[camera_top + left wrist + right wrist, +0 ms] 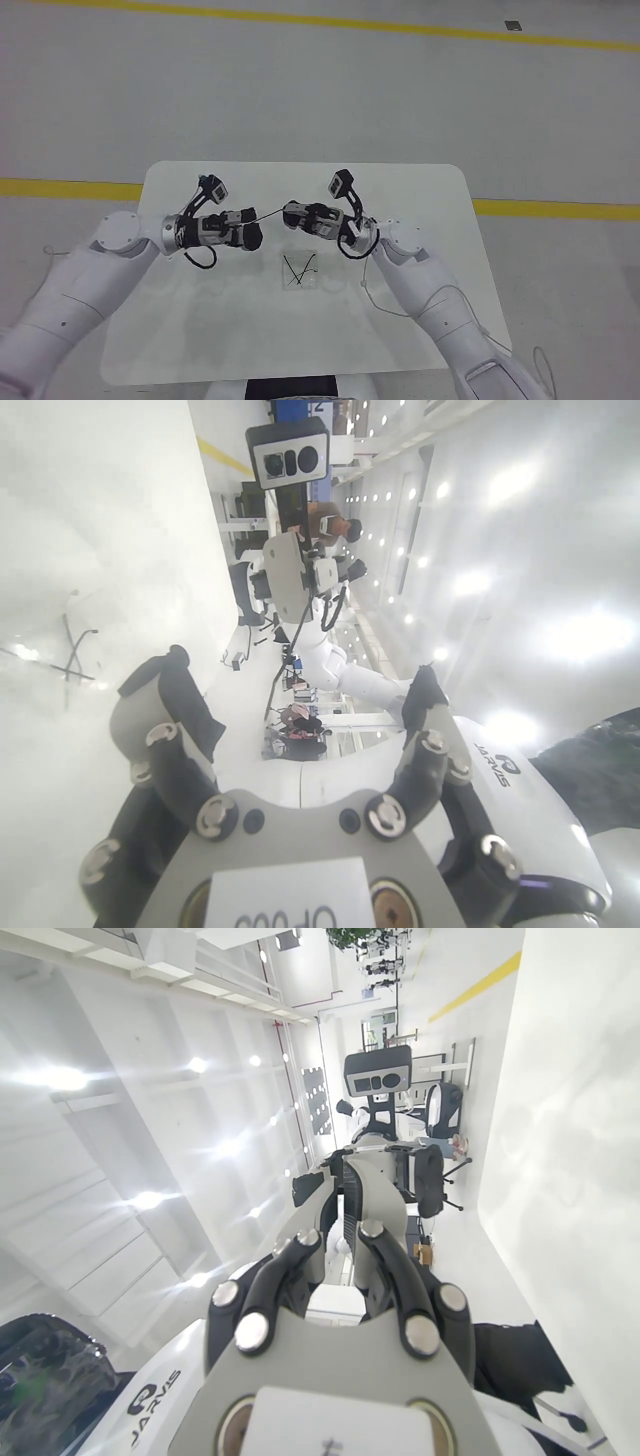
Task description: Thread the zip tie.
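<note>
clenched on the zip tie (287, 660) with the right fingers (380, 1188), pinched near one end. spread wide at the left fingers (165, 705) — released, grasping nothing, with the strap's free end hanging in the gap between them, touching neither as far as can be told. from above: held off the table (420, 190), stretched thin and nearly straight from the right fingers toward 9 o'clock, over to the left ones. dark, narrow, slightly bowed; head and tail too small to tell apart. no loop formed, so judged early on — lifted and presented, not yet threaded. left to do: gripping the free end, feeding tip into head, pulling through. at 6 o'clock of the gap, flat on the table, spare ties (298, 272) crossed over each other.
</note>
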